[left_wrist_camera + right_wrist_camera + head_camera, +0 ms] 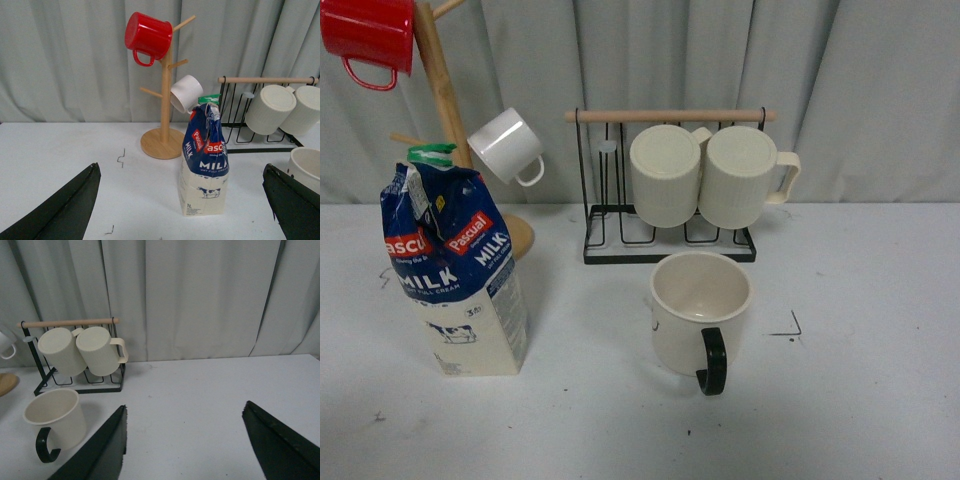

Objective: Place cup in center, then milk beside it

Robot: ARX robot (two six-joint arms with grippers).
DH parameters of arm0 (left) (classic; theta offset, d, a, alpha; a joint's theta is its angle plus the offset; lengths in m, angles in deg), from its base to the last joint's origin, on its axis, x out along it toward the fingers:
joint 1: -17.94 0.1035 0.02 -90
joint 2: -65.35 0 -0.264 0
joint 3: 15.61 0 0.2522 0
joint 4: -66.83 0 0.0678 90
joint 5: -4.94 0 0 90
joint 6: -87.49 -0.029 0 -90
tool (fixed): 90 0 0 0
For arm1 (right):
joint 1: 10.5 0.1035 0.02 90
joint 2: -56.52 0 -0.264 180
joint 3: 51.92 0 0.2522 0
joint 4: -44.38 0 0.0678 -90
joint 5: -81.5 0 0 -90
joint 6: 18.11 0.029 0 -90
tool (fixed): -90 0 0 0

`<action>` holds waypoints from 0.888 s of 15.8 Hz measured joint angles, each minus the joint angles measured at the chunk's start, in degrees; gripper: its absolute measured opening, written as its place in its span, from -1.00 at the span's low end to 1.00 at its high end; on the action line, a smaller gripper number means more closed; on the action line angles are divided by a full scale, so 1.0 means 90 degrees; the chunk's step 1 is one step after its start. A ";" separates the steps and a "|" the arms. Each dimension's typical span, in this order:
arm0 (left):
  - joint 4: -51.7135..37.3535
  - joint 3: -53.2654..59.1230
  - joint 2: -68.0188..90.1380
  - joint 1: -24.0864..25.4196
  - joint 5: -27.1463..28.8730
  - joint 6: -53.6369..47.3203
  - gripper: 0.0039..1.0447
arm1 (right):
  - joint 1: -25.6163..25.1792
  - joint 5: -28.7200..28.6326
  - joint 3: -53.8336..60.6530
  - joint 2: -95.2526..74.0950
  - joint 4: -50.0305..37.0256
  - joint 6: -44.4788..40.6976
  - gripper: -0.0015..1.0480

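Observation:
The cup (700, 312), a wide cream mug with a black handle turned toward me, stands upright near the middle of the table, in front of the wire rack. It also shows in the right wrist view (55, 417) and at the edge of the left wrist view (306, 165). The milk (455, 270), a tall blue and cream carton with a green cap, stands upright at the left, well apart from the cup. It shows between the fingers of my open left gripper (181, 172), farther off (205, 160). My right gripper (185, 412) is open and empty, to the right of the cup. Neither arm shows in the front view.
A black wire rack with a wooden bar (670, 240) holds two ribbed cream mugs (665, 175) behind the cup. A wooden mug tree (440, 90) at back left carries a red mug (368, 35) and a small white cup (507, 145). A grey curtain hangs behind the table.

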 joint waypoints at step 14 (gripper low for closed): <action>-0.0714 -0.3784 0.6705 -0.0209 -0.1343 0.0549 0.88 | 0.0000 -0.0002 0.0000 0.0000 -0.0002 -0.0002 0.87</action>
